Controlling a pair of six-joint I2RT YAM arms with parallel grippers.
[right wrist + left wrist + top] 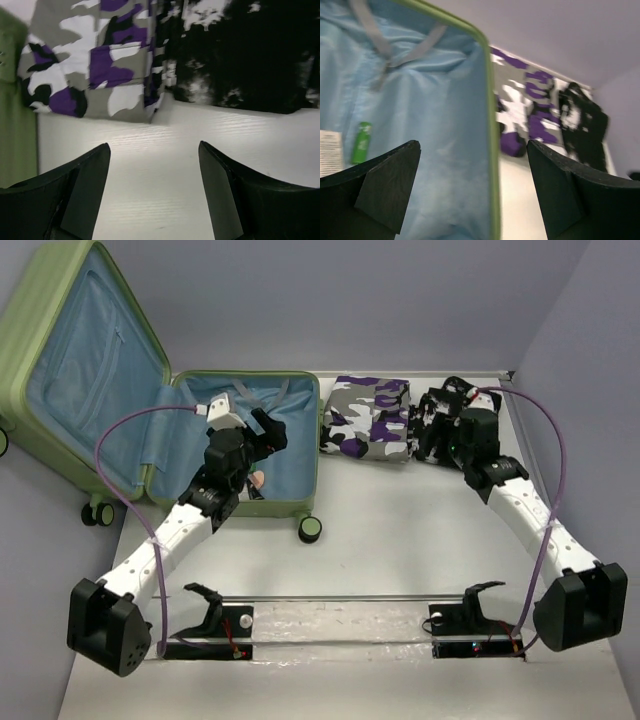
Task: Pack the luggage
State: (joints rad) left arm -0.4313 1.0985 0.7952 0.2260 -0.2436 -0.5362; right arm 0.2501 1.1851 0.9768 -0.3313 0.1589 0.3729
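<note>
Hovering over the open luggage (240, 512) at ten o'clock, my left gripper (472, 150) was spread, empty. My right gripper (154, 150), likewise spread, faced the camouflage bundle (95, 60) and black-and-white bundle (260, 50) at one o'clock. I judged both unpacked.

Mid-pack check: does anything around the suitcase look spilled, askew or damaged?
Nothing stands out. The luggage lies open with no visible damage. The purple camo bundle and the black-and-white bundle lie on the table beside it, not yet packed. The left end effector and right end effector are open and empty.
</note>
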